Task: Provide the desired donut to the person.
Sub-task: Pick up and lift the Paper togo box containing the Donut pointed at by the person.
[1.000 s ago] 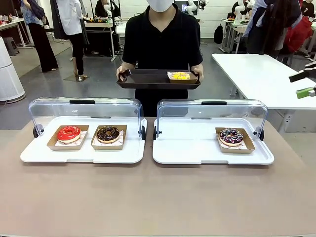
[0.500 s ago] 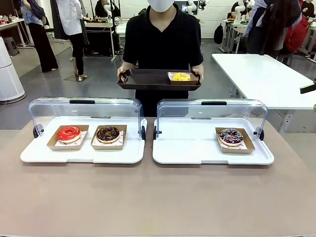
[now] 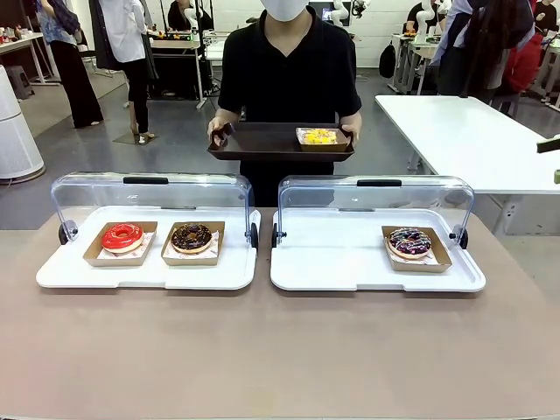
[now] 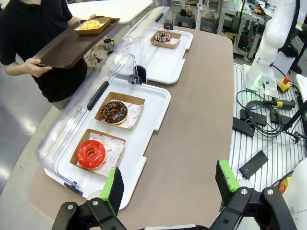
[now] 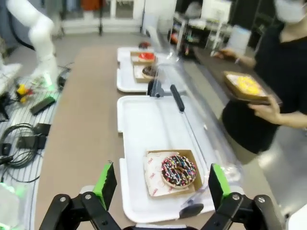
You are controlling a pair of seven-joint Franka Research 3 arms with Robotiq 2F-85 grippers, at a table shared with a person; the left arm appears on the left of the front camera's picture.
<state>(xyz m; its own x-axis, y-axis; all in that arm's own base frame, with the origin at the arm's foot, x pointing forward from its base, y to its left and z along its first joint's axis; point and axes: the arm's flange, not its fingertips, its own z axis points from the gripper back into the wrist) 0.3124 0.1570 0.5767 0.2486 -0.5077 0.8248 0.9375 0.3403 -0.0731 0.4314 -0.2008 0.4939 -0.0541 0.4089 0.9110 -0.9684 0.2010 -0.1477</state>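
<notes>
Beyond the counter's far edge the person holds a dark tray, 1 yellow donut at its right end. The left gripper and the right gripper are both spread wide, empty.

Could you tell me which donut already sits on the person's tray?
The yellow donut; the red donut, chocolate donut and sprinkled donut lie on white trays.

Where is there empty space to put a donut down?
The right white tray is bare from its left edge up to the sprinkled donut. The brown table is free in front of both trays. The dark tray is bare beside the yellow donut. Crowded: the left white tray, red donut and chocolate donut side by side.
</notes>
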